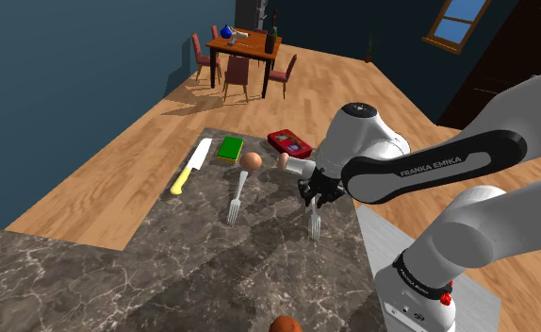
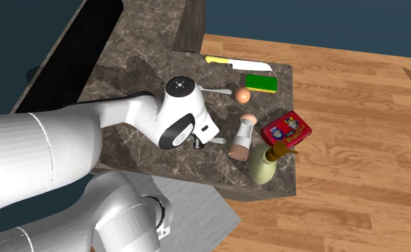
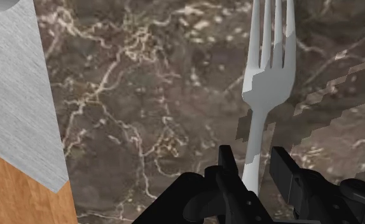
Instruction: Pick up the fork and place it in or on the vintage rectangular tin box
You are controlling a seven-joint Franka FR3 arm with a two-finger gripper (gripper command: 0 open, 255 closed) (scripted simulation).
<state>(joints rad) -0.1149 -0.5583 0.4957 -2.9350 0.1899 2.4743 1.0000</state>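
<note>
Two forks show in the shoulder view. The fork point(image 1: 315, 224) of the task lies flat on the counter under my gripper point(image 1: 314, 202). A second fork point(image 1: 236, 201) lies flat on the dark marble counter point(image 1: 212, 273), at the gripper's 9 o'clock.

Wrist view: the two black fingers point(image 3: 229, 172) stand apart on either side of the fork's slim handle. Its tines point away from the gripper point(image 3: 254, 164), and a jagged shadow falls on the marble, offset from the fork. The brushed grey top of the stand point(image 3: 22, 95) shows at one side.

Shoulder view: the red rectangular tin box point(image 1: 289, 142) sits at the counter's far edge, at 11 o'clock from the gripper and apart from it. An egg point(image 1: 251, 161), a green sponge point(image 1: 230, 148) and a yellow-handled knife point(image 1: 191, 167) run from the box toward 9 o'clock.

Second exterior view: my arm covers the hand. The tin box point(image 2: 286, 130) lies near the counter's corner. A pepper mill point(image 2: 243, 137) is just beside it at 9 o'clock, and a corked bottle point(image 2: 264, 166) is at 7 o'clock. The egg point(image 2: 243, 94), the sponge point(image 2: 260, 84) and the knife point(image 2: 236, 64) lie from 10 to 11 o'clock of the box.
</note>
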